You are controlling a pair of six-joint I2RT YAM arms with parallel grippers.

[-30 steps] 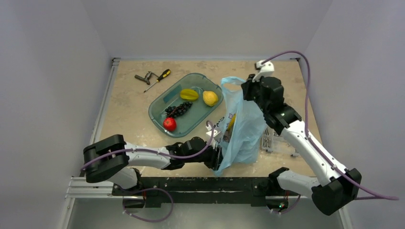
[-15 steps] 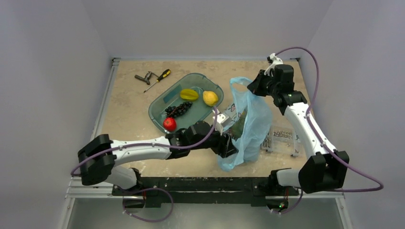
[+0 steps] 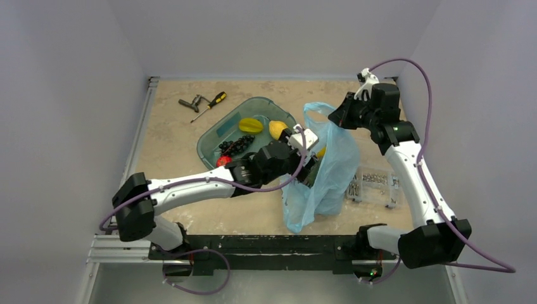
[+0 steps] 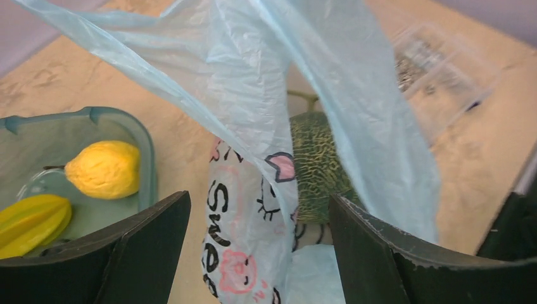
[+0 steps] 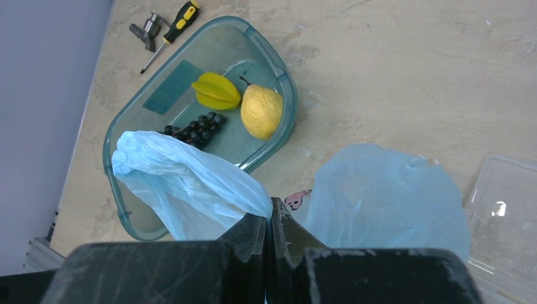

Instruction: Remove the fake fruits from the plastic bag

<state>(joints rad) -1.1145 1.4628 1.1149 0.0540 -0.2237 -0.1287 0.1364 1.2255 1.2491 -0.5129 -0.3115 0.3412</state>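
The plastic bag [image 3: 329,171] rises from the desk [image 3: 171,145] right of centre, and the large round fruit [image 4: 316,164] sits low inside it. The tray [image 3: 214,136] lies just left of the bag, slanting from near left to far right. In the tray, the pear [image 3: 277,128] is at the far right end, the star fruit [image 3: 251,125] is just left of it, and the grapes [image 3: 235,145] are nearer. A screwdriver [image 3: 209,106] and a small tool [image 3: 192,102] lie side by side on the desk, beyond the tray's far left. A box of small parts [image 3: 373,182] sits just right of the bag. The left claw [image 4: 258,209] is at the bag's left side. The right claw [image 3: 341,117] is at its far top.
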